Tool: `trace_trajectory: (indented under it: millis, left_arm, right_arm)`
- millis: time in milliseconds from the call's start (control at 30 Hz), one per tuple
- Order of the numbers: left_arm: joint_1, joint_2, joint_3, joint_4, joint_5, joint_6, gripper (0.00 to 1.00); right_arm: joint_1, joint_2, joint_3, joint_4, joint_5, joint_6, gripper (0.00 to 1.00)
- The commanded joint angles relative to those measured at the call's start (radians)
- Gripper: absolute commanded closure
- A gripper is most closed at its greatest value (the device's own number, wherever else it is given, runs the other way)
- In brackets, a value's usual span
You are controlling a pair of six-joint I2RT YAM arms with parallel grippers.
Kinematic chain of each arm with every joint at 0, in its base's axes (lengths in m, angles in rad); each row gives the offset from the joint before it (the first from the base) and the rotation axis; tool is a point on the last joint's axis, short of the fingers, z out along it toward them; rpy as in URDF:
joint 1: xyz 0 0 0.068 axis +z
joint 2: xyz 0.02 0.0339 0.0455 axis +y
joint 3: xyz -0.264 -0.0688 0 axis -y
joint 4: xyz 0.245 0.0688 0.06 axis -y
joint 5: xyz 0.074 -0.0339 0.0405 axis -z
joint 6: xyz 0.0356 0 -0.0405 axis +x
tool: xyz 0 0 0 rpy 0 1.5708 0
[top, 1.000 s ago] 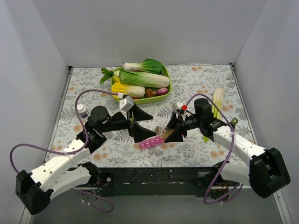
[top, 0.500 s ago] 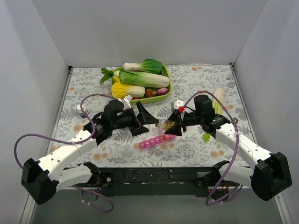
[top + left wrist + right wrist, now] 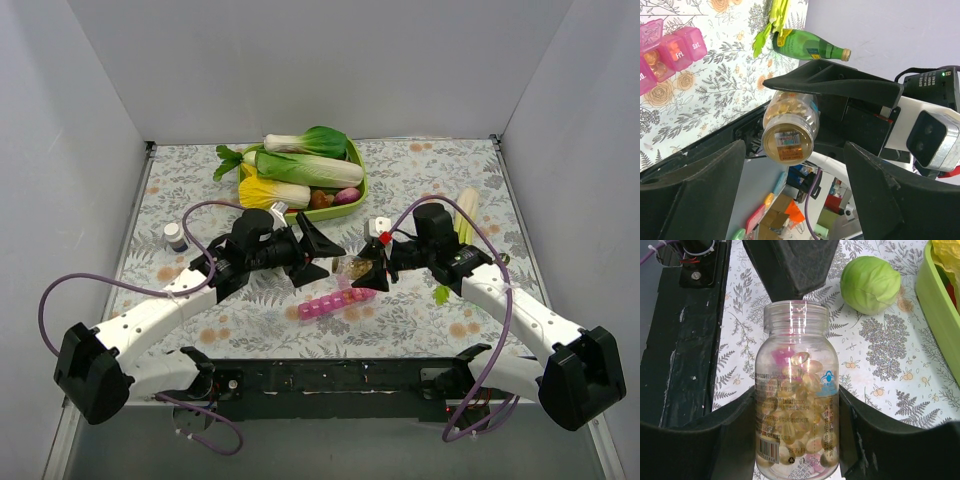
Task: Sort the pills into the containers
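My right gripper (image 3: 368, 272) is shut on a clear, uncapped pill bottle (image 3: 352, 267), held level well above the table. In the right wrist view the bottle (image 3: 796, 390) sits between my fingers (image 3: 730, 440), half full of pale amber pills (image 3: 807, 385). My left gripper (image 3: 322, 257) is open at the bottle's mouth and touches nothing. In the left wrist view the bottle (image 3: 789, 129) shows end-on between my wide-open fingers (image 3: 690, 185). The pink pill-organiser strip (image 3: 335, 300) lies in front of both grippers; orange pills (image 3: 654, 59) lie in its compartments (image 3: 675, 45).
A green tray (image 3: 357, 188) of vegetables stands at the back. A small white bottle (image 3: 175, 236) stands far left. A pale bunch of celery lies at the right. A green glass bottle (image 3: 810, 47) and a green cabbage (image 3: 870, 284) lie nearby.
My left arm has swung right and forward, bringing its open gripper up to the bottle's mouth. My right gripper has moved the bottle slightly back and left.
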Motion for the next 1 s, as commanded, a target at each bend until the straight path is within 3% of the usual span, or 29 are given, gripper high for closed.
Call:
trace_trajectory:
  millis: [0,67,467,567,667,867,900,967]
  left_arm:
    - [-0.005,0.006,0.003,0.043,0.023,-0.102,0.23]
    - [-0.007,0.013,-0.003,0.075,0.029,-0.104,0.32]
    - [-0.013,0.044,-0.032,0.195,0.121,-0.055,0.58]
    - [-0.013,0.04,-0.061,0.278,0.158,-0.035,0.74]
    - [-0.013,0.035,-0.07,0.322,0.187,0.025,0.98]
    - [-0.015,-0.003,-0.078,0.43,0.325,0.379,1.0]
    - [-0.016,-0.008,-0.068,0.427,0.374,0.527,1.0]
    - [-0.036,-0.029,-0.04,0.392,0.415,0.678,1.0]
  right_arm:
    - [0.004,-0.021,0.034,0.014,-0.022,-0.004,0.99]
    - [0.004,-0.021,0.034,0.017,-0.027,-0.001,0.99]
    - [0.004,-0.019,0.028,0.038,-0.057,0.037,0.99]
    - [0.004,-0.018,0.023,0.049,-0.067,0.052,0.99]
    - [0.004,-0.018,0.016,0.058,-0.082,0.072,0.99]
    - [-0.008,-0.009,-0.018,0.139,-0.145,0.172,0.99]
    - [-0.011,-0.005,-0.03,0.189,-0.177,0.23,0.99]
    - [-0.019,0.008,-0.047,0.251,-0.211,0.294,0.99]
